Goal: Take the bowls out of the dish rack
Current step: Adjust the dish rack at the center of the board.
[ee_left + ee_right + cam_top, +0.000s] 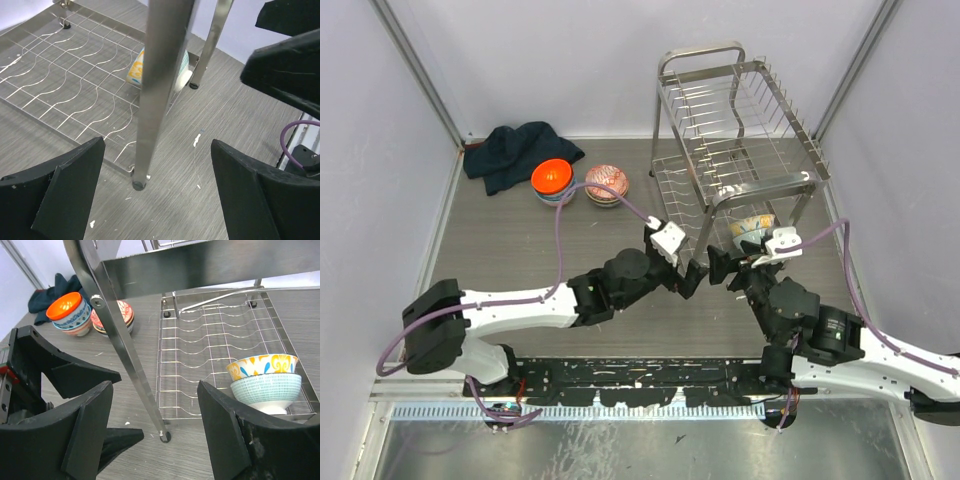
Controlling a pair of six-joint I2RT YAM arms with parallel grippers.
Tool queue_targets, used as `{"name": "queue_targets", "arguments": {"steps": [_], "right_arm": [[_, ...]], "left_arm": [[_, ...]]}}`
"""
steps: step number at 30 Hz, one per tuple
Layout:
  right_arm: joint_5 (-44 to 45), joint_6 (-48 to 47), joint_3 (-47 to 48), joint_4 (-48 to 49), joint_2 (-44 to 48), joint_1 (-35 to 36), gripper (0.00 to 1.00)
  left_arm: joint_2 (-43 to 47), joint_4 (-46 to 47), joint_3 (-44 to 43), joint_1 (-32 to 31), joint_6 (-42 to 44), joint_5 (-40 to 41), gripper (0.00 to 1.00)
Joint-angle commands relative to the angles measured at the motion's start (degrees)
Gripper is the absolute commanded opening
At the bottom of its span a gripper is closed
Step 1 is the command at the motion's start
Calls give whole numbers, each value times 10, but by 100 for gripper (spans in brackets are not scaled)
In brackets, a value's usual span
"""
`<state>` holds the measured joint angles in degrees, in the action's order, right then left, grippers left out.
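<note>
Bowls on the open table [500,250], by a dark cloth [515,150]: an orange-topped stack [551,178] and a pink-speckled stack [607,183], left of the dish rack [735,150]. The left gripper [157,175] gapes wide and empty astride the rack's front leg [150,100]. The right gripper [155,410] is open and empty. Two nested bowls [265,382] sit in the lower tier's front corner.
</note>
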<state>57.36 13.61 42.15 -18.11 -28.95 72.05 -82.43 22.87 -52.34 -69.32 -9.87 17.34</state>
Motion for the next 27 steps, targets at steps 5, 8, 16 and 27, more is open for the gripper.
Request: {"name": "queue_targets", "arguments": {"steps": [5, 8, 16, 27], "right_arm": [[75, 0, 16, -20, 9, 4, 75], [109, 0, 16, -27, 28, 3, 74], [173, 49, 43, -113, 23, 3, 74], [215, 64, 58, -138, 30, 3, 74]], "left_arm": [[-88, 73, -36, -32, 46, 92, 93], [-112, 86, -49, -32, 47, 115, 93], [-154, 97, -82, -32, 63, 146, 91], [-169, 103, -88, -32, 76, 192, 82]]}}
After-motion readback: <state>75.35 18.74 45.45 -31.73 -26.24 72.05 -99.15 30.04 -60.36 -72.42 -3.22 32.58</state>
